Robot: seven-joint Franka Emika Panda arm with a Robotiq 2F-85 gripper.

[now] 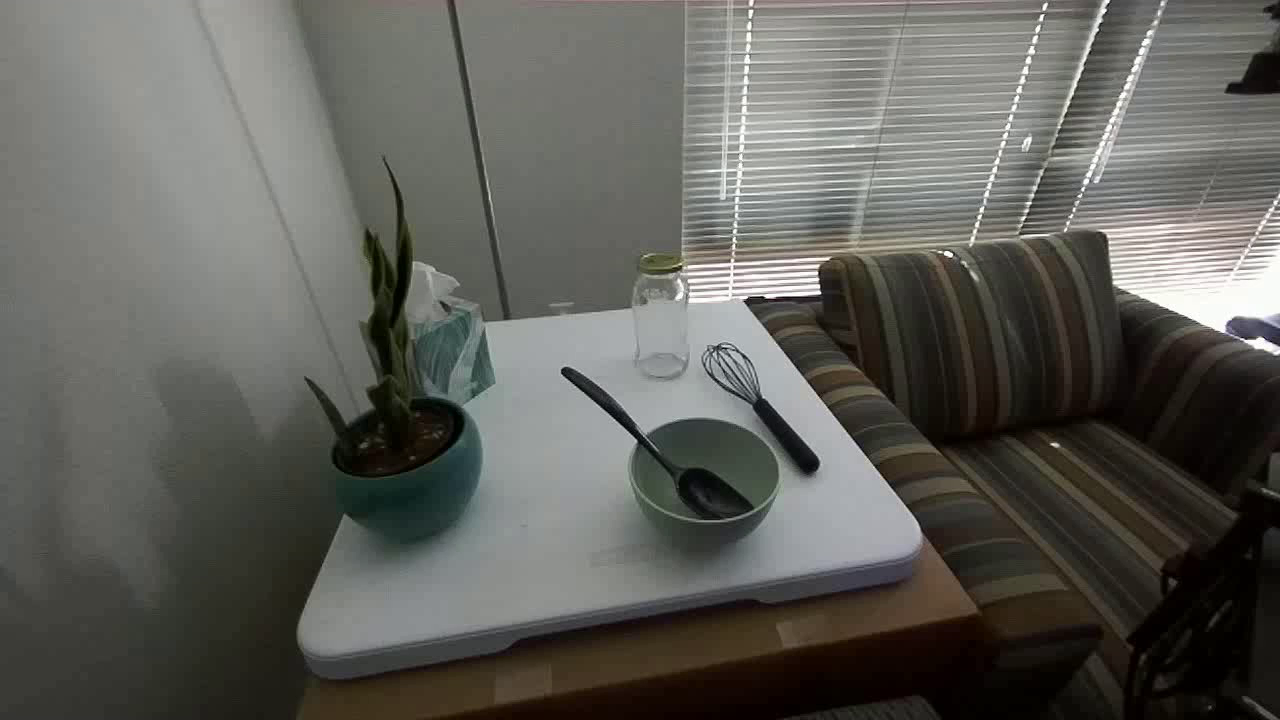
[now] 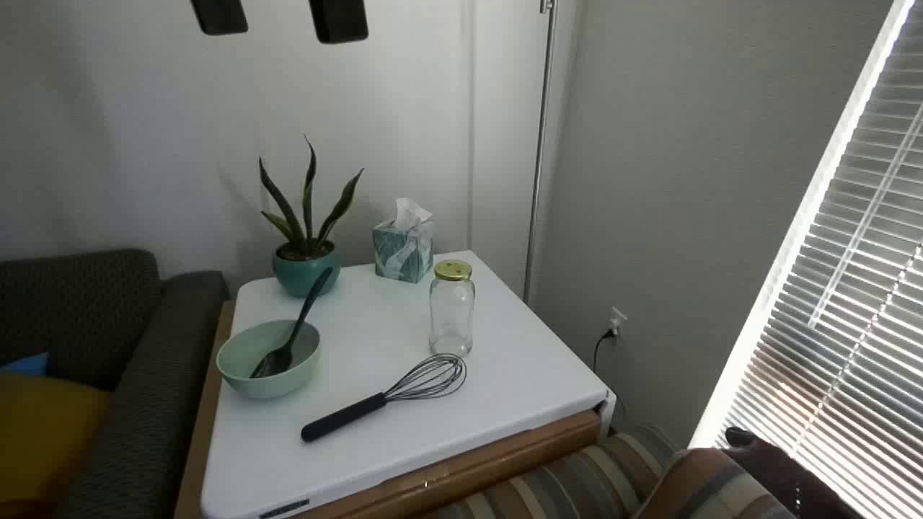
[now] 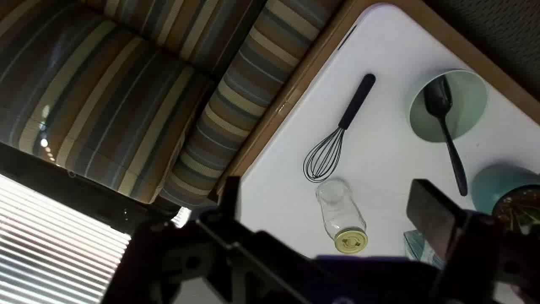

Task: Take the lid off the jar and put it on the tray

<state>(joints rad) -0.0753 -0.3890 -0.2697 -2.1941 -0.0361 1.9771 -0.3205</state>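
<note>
From the wrist view, can see bright window blinds (image 3: pixel 46 253) low down, well left of the tool (image 3: pixel 331 200), and a striped armchair (image 3: pixel 126 97) higher on that side. Closer in, can follow the brown edge of the counter (image 3: pixel 295 90), bearing the white tray (image 3: pixel 276 207). Can report a released tool, with jaws spread wide. Past its gap, find a whisk (image 3: pixel 325 147) flat on the tray, with wires just beside the jar (image 3: pixel 339 209). Framed between the jaws but well apart from them, see that clear jar upright on the tray, capped by the gold lid (image 3: pixel 351 240). To the tool's right, glimpse a half-hidden tissue box (image 3: pixel 415 245), then, farther off, a pale green bowl (image 3: pixel 472 101) with a black spoon (image 3: pixel 450 145) across its rim. Rightmost of the tool, note a potted plant (image 3: pixel 491 185), cut by the frame.
</note>
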